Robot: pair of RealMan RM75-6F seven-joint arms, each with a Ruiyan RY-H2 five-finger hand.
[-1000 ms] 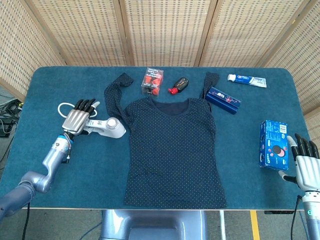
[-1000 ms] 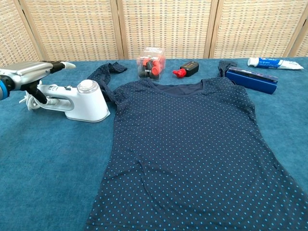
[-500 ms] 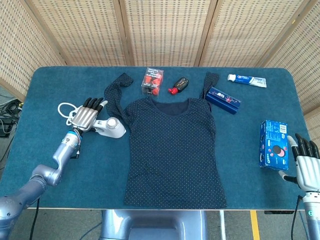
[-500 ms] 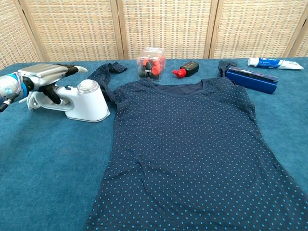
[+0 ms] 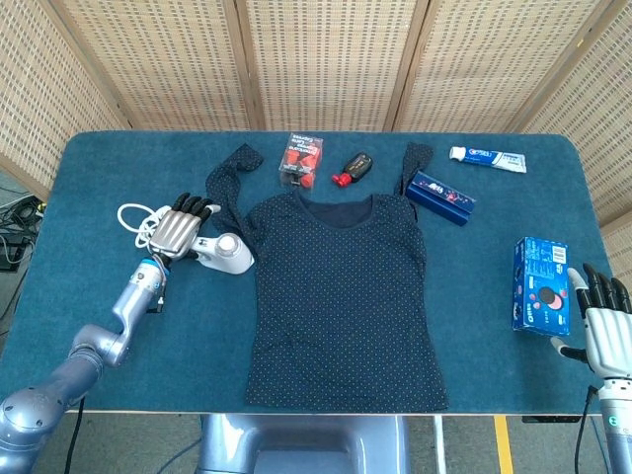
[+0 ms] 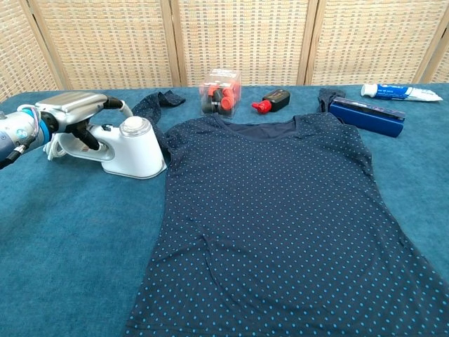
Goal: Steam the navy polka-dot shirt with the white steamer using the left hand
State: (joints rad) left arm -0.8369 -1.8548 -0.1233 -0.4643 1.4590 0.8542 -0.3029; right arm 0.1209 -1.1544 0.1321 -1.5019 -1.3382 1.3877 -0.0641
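The left hand grips the steamer handle, fingers curled around it.

No wording can be read with certainty in either view. Red and blue print is carried on the white toothpaste tube, but its letters are too small to be made out. White lettering and a round picture are borne on the blue box at the worktop's right edge, unreadable. Faint markings on the long dark-blue box are likewise illegible.
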